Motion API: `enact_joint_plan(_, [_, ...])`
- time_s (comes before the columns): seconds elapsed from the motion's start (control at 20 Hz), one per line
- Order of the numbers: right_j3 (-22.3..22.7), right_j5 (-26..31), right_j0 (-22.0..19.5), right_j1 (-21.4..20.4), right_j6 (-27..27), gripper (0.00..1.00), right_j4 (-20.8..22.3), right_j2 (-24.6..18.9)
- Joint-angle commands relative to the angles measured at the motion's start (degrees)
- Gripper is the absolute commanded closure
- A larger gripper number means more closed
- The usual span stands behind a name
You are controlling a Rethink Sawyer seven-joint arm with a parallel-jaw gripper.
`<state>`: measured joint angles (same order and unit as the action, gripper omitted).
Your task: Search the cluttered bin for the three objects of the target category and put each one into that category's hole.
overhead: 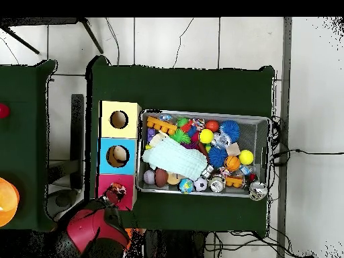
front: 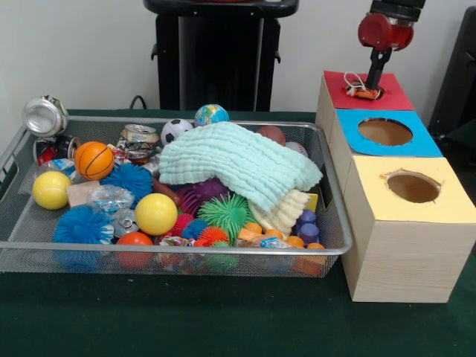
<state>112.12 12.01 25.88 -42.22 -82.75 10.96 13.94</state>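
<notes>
Three wooden boxes stand in a row right of the bin, each with a hole in a coloured top: red (front: 398, 98), blue (front: 425, 143) and yellow (front: 372, 195). My gripper (front: 370, 88) hangs straight over the red box's hole, where a small orange object with a white string loop lies at its tip. Whether the gripper holds the object is unclear. In the overhead view the gripper (overhead: 114, 193) is over the red box (overhead: 125, 183). Cans are in the wire bin (front: 186, 251): a crushed one (front: 140, 137) and a silver one (front: 44, 115) at the far left corner.
A pale green towel (front: 238, 163) covers the bin's middle, over a cream cloth (front: 286, 210). Around it lie balls, among them an orange basketball (front: 94, 160), yellow balls (front: 155, 213) and spiky balls (front: 224, 212). A black stand (front: 216, 52) rises behind the bin.
</notes>
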Motion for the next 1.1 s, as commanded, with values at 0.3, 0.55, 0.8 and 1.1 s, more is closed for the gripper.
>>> enact_joint_plan(0.3, [-1.2, -7.6, 0.24, 7.59, -12.15, 1.0, -0.16, 2.39])
enact_joint_plan(0.55, [-0.36, -6.41, 0.96, 6.54, -11.81, 1.0, -0.79, 3.05])
enact_joint_plan(0.8, [-0.04, -4.07, 2.33, 4.76, -11.93, 1.0, -1.57, 3.78])
enact_joint_plan(1.1, [-0.08, 1.22, 3.09, 0.17, -11.11, 1.0, -2.61, 3.45])
